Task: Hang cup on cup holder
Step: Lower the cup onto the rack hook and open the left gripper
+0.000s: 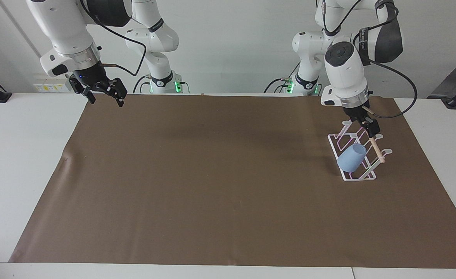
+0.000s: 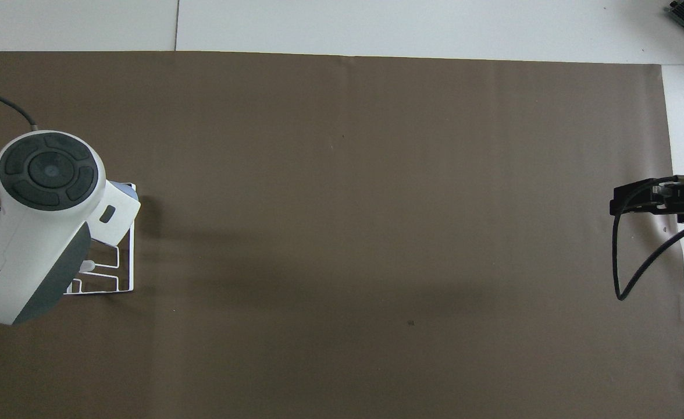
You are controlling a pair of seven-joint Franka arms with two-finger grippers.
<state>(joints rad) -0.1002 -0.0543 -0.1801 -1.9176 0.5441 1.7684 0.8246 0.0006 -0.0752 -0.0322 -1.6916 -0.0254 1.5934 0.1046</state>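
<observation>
The light-blue cup (image 1: 351,158) hangs mouth-down and tilted on a prong of the white wire cup holder (image 1: 359,178), at the left arm's end of the brown mat. My left gripper (image 1: 367,123) hovers over the holder's end nearest the robots, beside the wooden dowel (image 1: 376,150). It is open, empty and apart from the cup. In the overhead view the left arm's wrist covers that gripper and most of the cup, and only part of the cup holder (image 2: 122,278) shows. My right gripper (image 1: 106,100) waits open and empty above the mat's edge at the right arm's end; the overhead view shows this right gripper (image 2: 616,201) too.
A brown mat (image 1: 212,186) covers most of the white table (image 1: 18,162). A black cable (image 2: 624,273) loops down from the right gripper.
</observation>
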